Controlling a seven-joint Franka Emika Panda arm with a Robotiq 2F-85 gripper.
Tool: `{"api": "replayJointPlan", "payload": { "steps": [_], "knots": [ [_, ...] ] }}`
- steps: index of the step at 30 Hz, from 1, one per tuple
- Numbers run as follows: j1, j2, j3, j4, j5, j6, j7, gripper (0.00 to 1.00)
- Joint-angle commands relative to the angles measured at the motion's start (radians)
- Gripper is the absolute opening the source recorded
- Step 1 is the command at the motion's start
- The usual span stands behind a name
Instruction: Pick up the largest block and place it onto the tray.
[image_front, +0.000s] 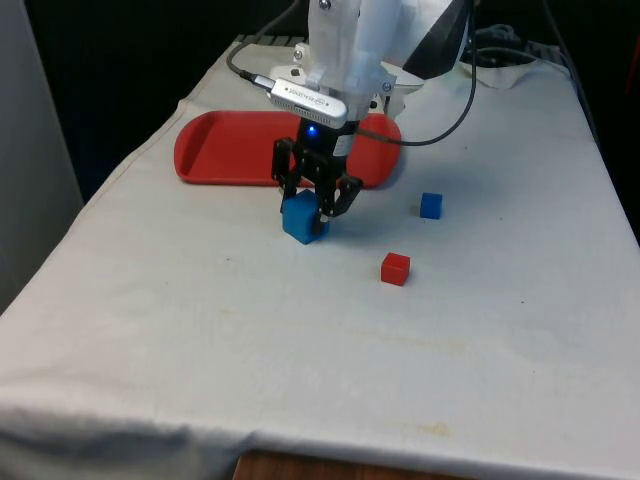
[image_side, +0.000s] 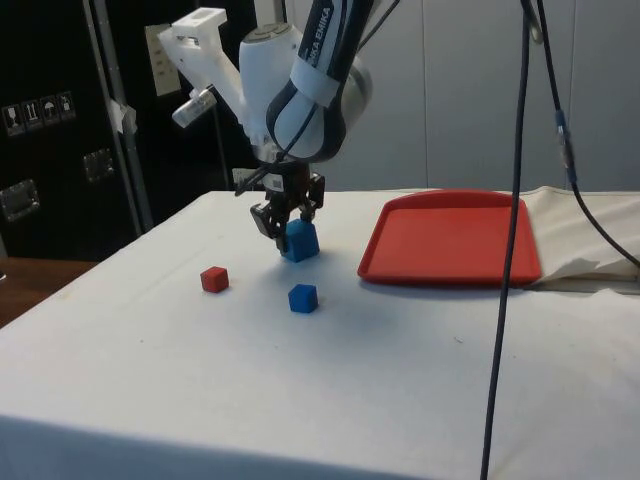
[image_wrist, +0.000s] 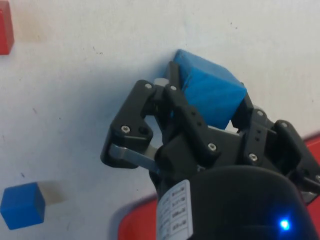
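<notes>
The largest block, a blue cube (image_front: 298, 221) (image_side: 301, 243) (image_wrist: 210, 92), sits between the fingers of my black gripper (image_front: 312, 212) (image_side: 288, 228) (image_wrist: 207, 92), which is shut on it. The cube is tilted and lies at or just above the white cloth; I cannot tell whether it touches. The red tray (image_front: 215, 150) (image_side: 450, 240) (image_wrist: 135, 225) lies a short way beyond the gripper, toward the robot's base, with nothing on it.
A small blue block (image_front: 431, 205) (image_side: 303, 298) (image_wrist: 22, 205) and a small red block (image_front: 395, 268) (image_side: 214, 279) (image_wrist: 4, 32) rest on the cloth at the front view's right of the gripper. A black cable (image_side: 510, 230) hangs near the tray in the side view.
</notes>
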Motion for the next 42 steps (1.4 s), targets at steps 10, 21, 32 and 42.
{"api": "replayJointPlan", "payload": {
  "steps": [10, 21, 32, 42],
  "knots": [
    [0.017, -0.054, -0.025, -0.023, -0.011, -0.008, -0.004, 0.04],
    [0.024, -0.158, -0.044, -0.063, -0.045, -0.035, -0.007, 0.04],
    [0.011, -0.241, -0.037, -0.08, -0.059, -0.062, -0.017, 0.04],
    [0.02, -0.355, -0.06, -0.148, -0.09, -0.056, -0.02, 0.04]
  ]
}}
